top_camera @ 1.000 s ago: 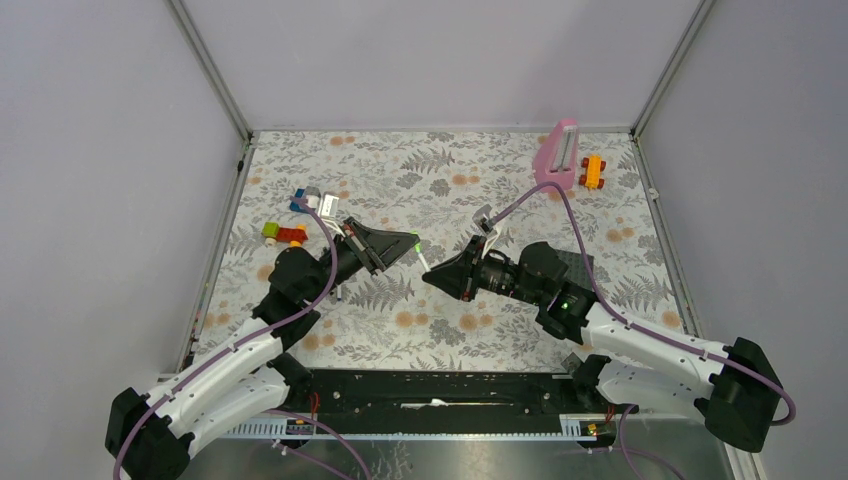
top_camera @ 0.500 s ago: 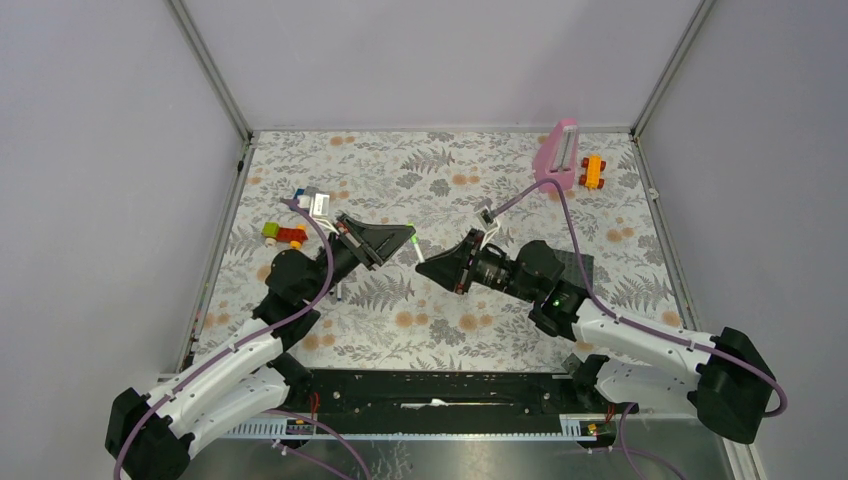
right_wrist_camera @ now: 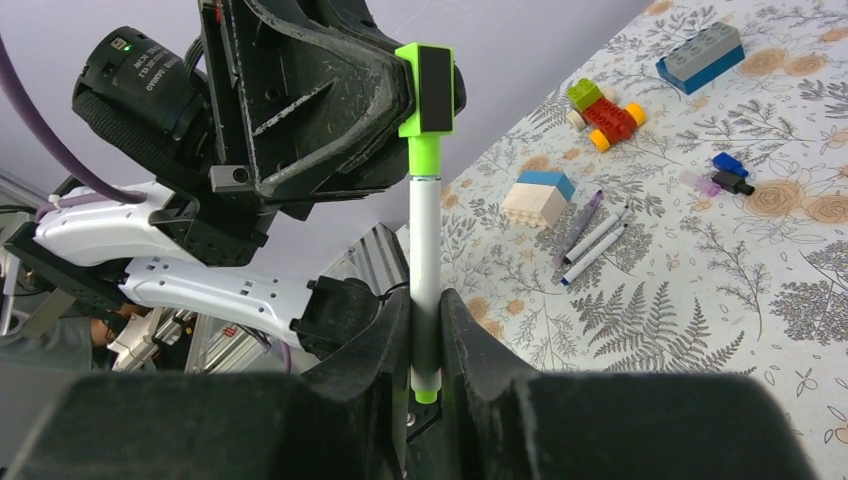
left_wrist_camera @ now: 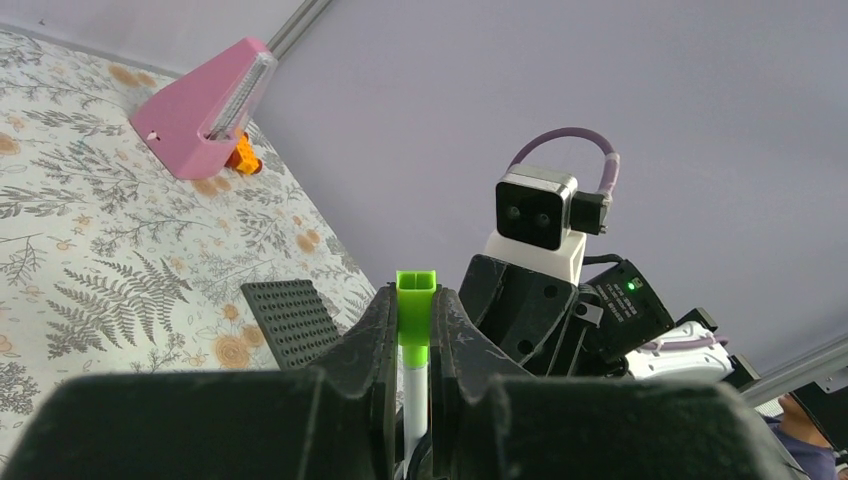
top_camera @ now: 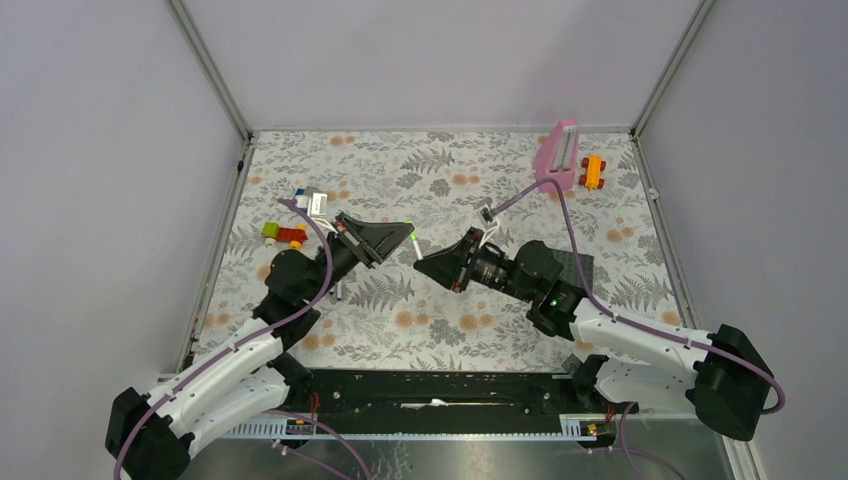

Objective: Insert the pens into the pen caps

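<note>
My left gripper (top_camera: 408, 233) is shut on the bright green pen cap (left_wrist_camera: 416, 305), held in the air above the mat. My right gripper (top_camera: 421, 264) is shut on a white-barrelled pen (right_wrist_camera: 425, 255). The pen's top end sits inside the green cap (right_wrist_camera: 426, 95), so the two grippers face each other tip to tip. Three more pens (right_wrist_camera: 592, 238) lie side by side on the mat. A blue cap (right_wrist_camera: 728, 163) and a black cap (right_wrist_camera: 734, 184) lie near them.
A pink wedge-shaped object (top_camera: 557, 152) and an orange toy (top_camera: 593, 171) are at the back right. A black studded plate (left_wrist_camera: 293, 318) lies under the right arm. Toy bricks (top_camera: 285, 234) lie at the left, with a white and blue one (right_wrist_camera: 540, 198) by the pens.
My right gripper has hardly moved towards the left gripper. The gap between them is about the same and the pen's end is still in the green cap.
</note>
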